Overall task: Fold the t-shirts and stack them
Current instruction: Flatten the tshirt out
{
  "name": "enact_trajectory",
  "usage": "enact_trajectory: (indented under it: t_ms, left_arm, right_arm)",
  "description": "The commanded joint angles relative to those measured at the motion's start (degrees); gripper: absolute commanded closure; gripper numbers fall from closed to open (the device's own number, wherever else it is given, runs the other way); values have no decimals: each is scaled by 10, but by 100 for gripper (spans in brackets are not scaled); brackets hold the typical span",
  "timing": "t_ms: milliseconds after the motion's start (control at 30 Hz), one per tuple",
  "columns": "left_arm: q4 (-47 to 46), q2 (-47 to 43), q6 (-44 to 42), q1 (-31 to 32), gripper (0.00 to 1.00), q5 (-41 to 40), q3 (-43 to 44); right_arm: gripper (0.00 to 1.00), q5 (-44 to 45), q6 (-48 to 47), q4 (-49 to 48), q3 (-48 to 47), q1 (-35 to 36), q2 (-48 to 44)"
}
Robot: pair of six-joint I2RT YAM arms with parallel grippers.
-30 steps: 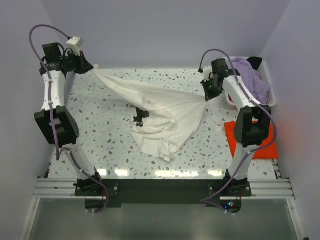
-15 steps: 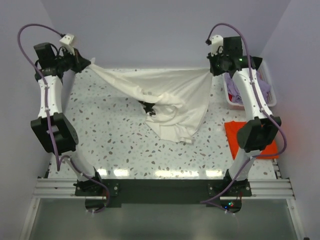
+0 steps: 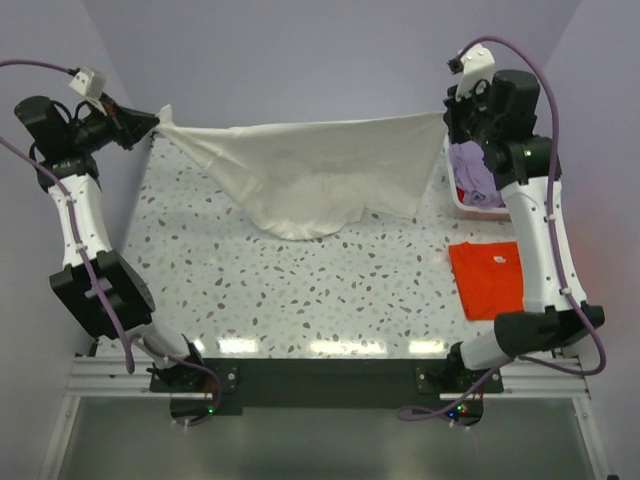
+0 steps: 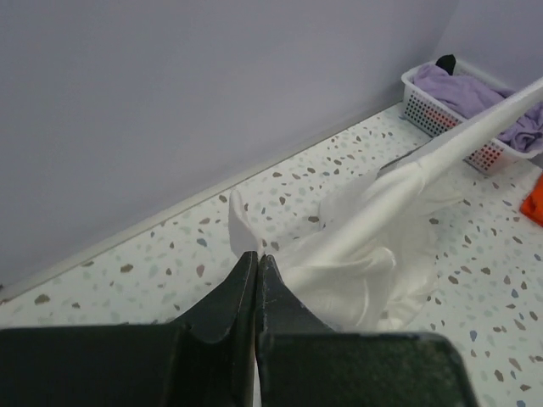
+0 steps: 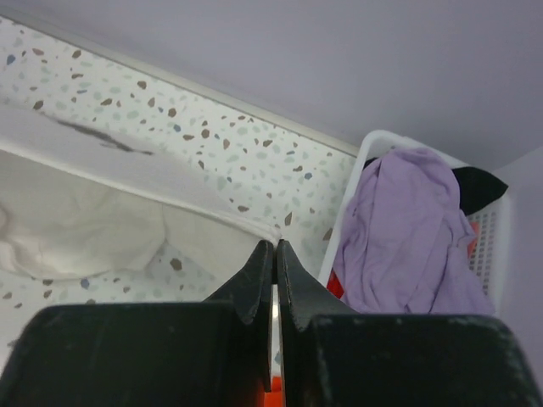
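Note:
The cream-white t-shirt (image 3: 310,165) hangs stretched between both grippers above the far part of the table, its lower part sagging to the table. My left gripper (image 3: 158,120) is shut on its left corner; in the left wrist view (image 4: 257,254) the cloth (image 4: 373,229) trails away from the tips. My right gripper (image 3: 446,115) is shut on its right corner, seen in the right wrist view (image 5: 276,243) with cloth (image 5: 102,212) to the left. An orange-red t-shirt (image 3: 487,279) lies folded flat at the right. A lavender t-shirt (image 3: 476,175) lies in the basket (image 5: 407,229).
A white plastic basket (image 3: 470,207) stands at the far right corner, under my right arm; it also shows in the left wrist view (image 4: 424,106). The speckled table (image 3: 300,290) is walled in behind and at both sides.
Both grippers have risen and moved apart toward the far corners, pulling the cream-white shirt from a bunched heap into a taut spread sheet.

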State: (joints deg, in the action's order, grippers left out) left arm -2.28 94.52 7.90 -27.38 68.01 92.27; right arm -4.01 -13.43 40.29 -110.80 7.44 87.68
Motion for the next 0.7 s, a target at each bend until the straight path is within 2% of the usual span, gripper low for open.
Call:
enact_trajectory:
  t_ms: [0,33,67,100,200,367,533,633,667]
  left_arm:
    - [197,-17,-130,-48,100,7,-12]
    - [264,-8,-258,-51,100,-18,-2]
    - [357,-1,-306,-51,100,-43,-2]
    - [379,5,-348,-51,100,-81,-8]
    - [447,46,-406,-51,100,-111,-24]
    - [445,102,-409,-43,94,-129,-64]
    - [479,133,-447,-22,86,-169,-95]
    - [454,135,-415,-33,74,-220,-123]
    - [453,135,-412,-37,66,-231,-126]
  right_arm:
    - [100,5,-22,-17,86,-4,-58]
    - [100,-2,-27,-20,101,-4,-79]
    - [100,-4,-30,-18,112,-4,-86]
    - [100,-8,-28,-14,124,-4,-88]
    - [100,-33,-17,0,145,-1,-84]
    - [100,-52,-27,7,196,17,-65]
    - [100,-49,-63,18,287,20,-66]
    - [100,-57,-78,22,337,20,-78]
    - [100,-63,-84,25,350,23,-83]
